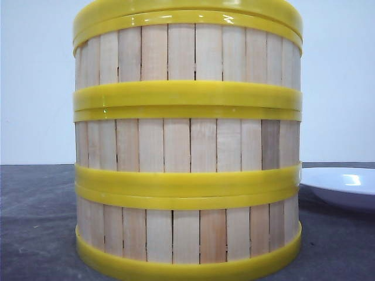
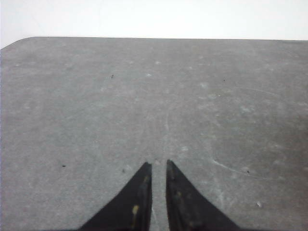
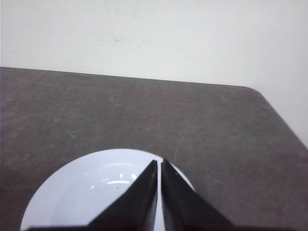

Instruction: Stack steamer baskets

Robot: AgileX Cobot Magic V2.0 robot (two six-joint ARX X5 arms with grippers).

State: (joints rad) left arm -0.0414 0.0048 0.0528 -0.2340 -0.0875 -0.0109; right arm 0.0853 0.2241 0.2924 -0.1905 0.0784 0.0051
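Note:
Three steamer baskets stand stacked in one column close in front of the front camera: the bottom basket [image 1: 187, 234], the middle basket [image 1: 187, 146] and the top basket [image 1: 187, 52], their yellow rims meeting evenly. A further yellow rim [image 1: 187, 7] lies on the top basket at the frame's upper edge. Neither gripper shows in the front view. My left gripper [image 2: 159, 163] hovers over bare grey table [image 2: 144, 96], fingers nearly together with nothing between them. My right gripper [image 3: 159, 161] is shut and empty above a white plate [image 3: 86, 192].
The white plate [image 1: 343, 184] sits on the table to the right of the stack, just beside the lower baskets. A pale wall stands behind the dark grey table. The table's rounded corners show in both wrist views.

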